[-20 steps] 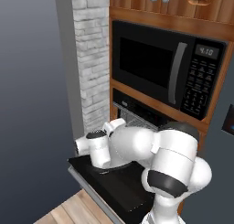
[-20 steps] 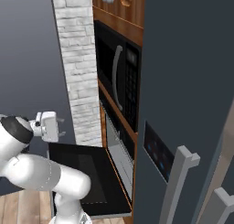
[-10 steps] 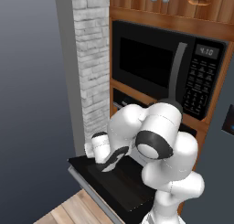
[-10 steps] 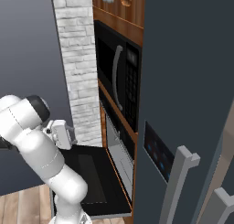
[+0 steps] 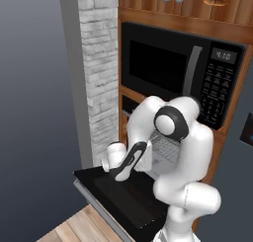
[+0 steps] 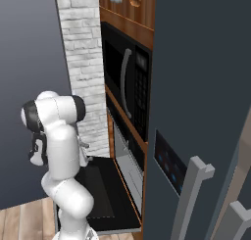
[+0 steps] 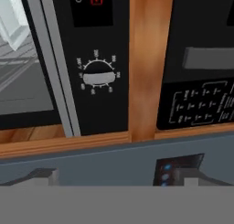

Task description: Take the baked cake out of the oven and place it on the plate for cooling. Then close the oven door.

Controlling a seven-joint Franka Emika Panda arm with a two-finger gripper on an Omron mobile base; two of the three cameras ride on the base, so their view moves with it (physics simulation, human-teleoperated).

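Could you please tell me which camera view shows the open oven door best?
The left base view: the oven door lies flat and open, its black top broadly visible. The right base view shows it foreshortened behind the arm.

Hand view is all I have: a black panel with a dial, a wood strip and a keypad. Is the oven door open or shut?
Observer: Open. The wide black glass-fronted oven door lies swung down flat in front of the oven.
Operator: Where is the arm relative to it?
Observer: The white arm is bent over that open door, its elbow in front of the oven opening.
Operator: What stands to the left of the oven?
Observer: A white brick column, right beside the brown wood cabinetry.
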